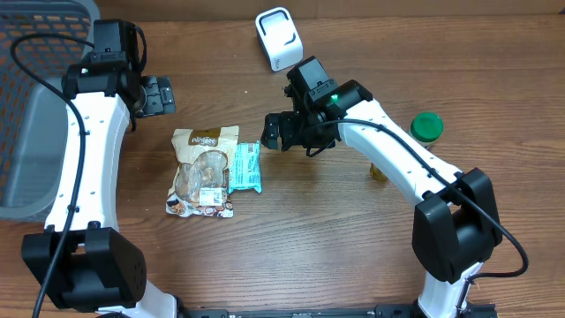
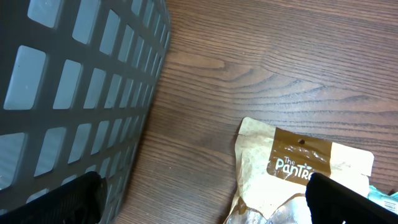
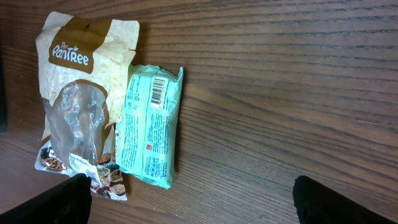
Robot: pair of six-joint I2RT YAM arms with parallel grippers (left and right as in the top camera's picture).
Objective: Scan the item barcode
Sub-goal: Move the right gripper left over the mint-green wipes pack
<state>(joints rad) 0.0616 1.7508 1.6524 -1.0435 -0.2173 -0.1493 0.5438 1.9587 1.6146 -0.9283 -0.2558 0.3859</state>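
**Spotter:** Teal packet [image 3: 149, 127] is your likely item. It lies flat on the counter [image 3: 280, 74] with its long edge against the brown snack pouch [image 3: 81, 99], and its barcode [image 3: 159, 91] faces up.

**Caller:** And your right hand [image 3: 199, 208]?

**Spotter:** Spread wide and holding nothing. It hovers near the packet, a little off to one side. My read is that the open fingers are set to straddle it for a pick.

**Caller:** Left hand [image 1: 159, 94]?

**Spotter:** Also wide and empty, up by the grey basket [image 2: 68, 81]. I'd guess that keeps it out of your way.

**Caller:** What does the overhead add?

**Spotter:** It shows what looks like the white scanner [image 1: 278, 38] at the far edge, well apart from the packet. It also shows a green-lidded jar [image 1: 426, 126] beside your right arm. Neither wrist view shows those. Only the right wrist view shows the barcode stripes; from above they're too small to make out. The left wrist view catches just the basket wall, the pouch's top and a corner of the packet.
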